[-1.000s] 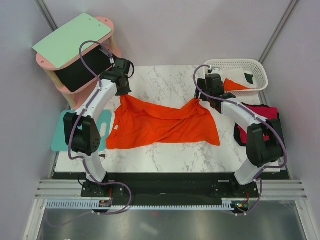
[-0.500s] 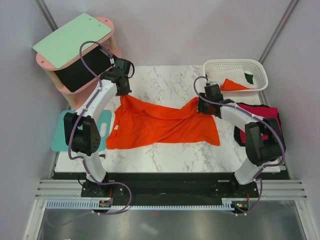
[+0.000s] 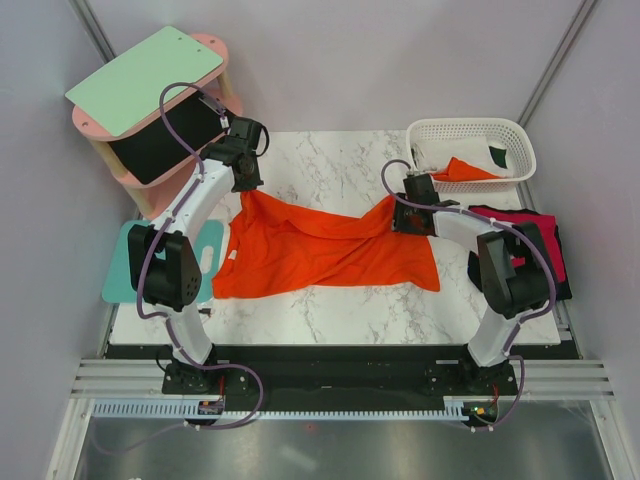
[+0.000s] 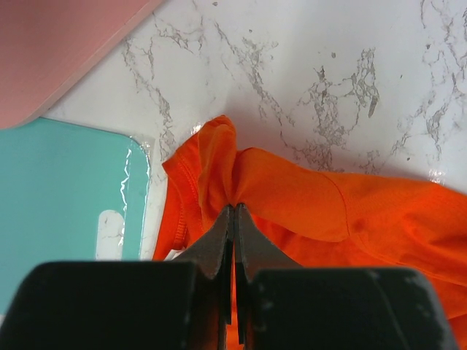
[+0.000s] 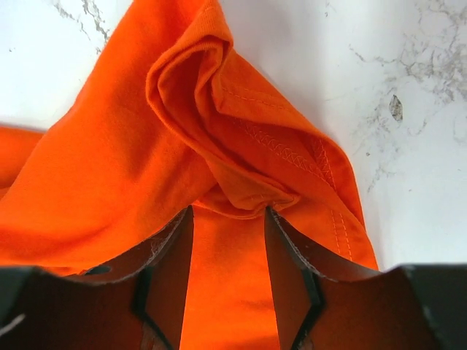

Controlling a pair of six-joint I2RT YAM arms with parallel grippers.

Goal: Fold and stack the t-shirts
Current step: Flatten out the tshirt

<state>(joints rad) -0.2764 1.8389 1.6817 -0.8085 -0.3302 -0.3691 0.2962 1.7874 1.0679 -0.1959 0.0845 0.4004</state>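
Observation:
A bright orange t-shirt [image 3: 320, 250] lies spread and rumpled across the marble table. My left gripper [image 3: 246, 186] is shut on its far left corner; in the left wrist view the jaws pinch a fold of orange cloth [image 4: 241, 182]. My right gripper [image 3: 408, 214] is open at the shirt's far right corner; in the right wrist view a bunched fold [image 5: 241, 168] lies just ahead of the spread fingers [image 5: 288, 248]. A crimson red shirt over a black one [image 3: 530, 245] sits at the right table edge. Orange, white and dark green shirts lie in the basket.
A white lattice basket [image 3: 470, 130] stands at the back right. A teal mat [image 3: 125, 262] lies at the left edge, also in the left wrist view [image 4: 66, 189]. A pink shelf stand [image 3: 150, 100] with a pale green board stands at the back left.
My right gripper has moved down and a little left onto the shirt's far right corner and the right arm has lowered. The left arm and the shirt have not visibly moved.

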